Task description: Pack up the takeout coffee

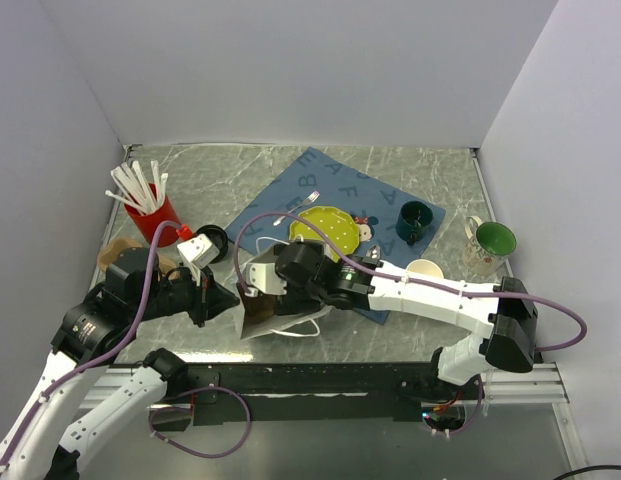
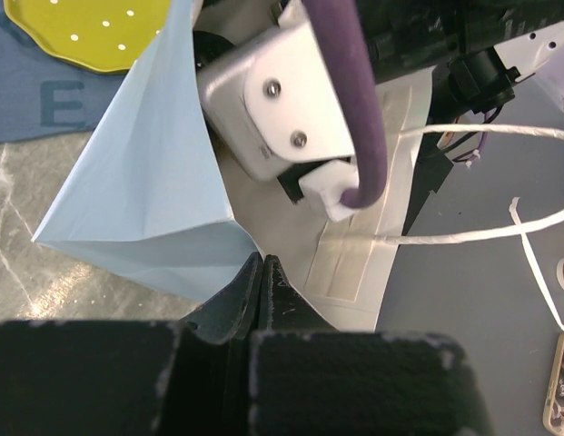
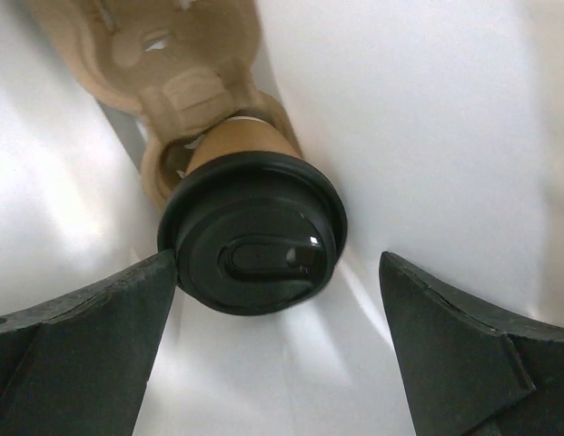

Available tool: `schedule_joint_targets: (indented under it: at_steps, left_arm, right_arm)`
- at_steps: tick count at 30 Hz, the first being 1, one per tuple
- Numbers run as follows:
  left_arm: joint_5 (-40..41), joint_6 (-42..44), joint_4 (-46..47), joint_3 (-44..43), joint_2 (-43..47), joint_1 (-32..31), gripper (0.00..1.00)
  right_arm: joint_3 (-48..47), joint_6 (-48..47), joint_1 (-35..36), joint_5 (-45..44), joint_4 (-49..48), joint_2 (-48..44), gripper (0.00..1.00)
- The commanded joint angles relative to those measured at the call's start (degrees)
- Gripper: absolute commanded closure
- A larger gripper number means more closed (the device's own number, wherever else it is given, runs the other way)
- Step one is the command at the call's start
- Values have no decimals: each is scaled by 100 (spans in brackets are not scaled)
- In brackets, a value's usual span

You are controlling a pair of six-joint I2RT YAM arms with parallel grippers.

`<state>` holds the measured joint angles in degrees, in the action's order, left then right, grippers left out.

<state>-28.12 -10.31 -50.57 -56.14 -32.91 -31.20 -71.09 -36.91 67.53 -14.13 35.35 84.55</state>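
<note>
The right arm is stretched leftward over the bench, and its pincer is set inside the white bag with the fingers spread wide apart. The takeout coffee is seated in a cardboard carrier inside the bag, just beyond and between the fingers, with its lid rim close against one. The left pincer is pressed together at the bag's edge; whether any paper is pinched cannot be told. An "E" is printed on the blue mat.
</note>
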Motion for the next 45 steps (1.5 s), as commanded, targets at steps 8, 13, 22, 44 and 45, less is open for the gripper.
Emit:
schedule_joint_targets:
  at_steps: [8, 13, 22, 44, 45]
  left_arm:
    - [-62, -24, 144, -125, -93, 0, 99]
    - [-53, -24, 135, -125, -111, 0, 99]
    - [-159, 29, 266, -90, -128, 0, 99]
    - [-36, 555, 811, -117, 12, 0, 99]
    - [-18, 626, 803, -117, 21, 0, 99]
  right_arm:
    - [-450, 96, -187, 15, -72, -202, 1]
    - [-537, 78, -240, 138, -90, -229, 1]
    - [-660, 105, -293, 717, 190, -220, 8]
    - [270, -9, -91, 1158, 139, -607, 9]
    - [297, -36, -73, 1219, 138, -607, 8]
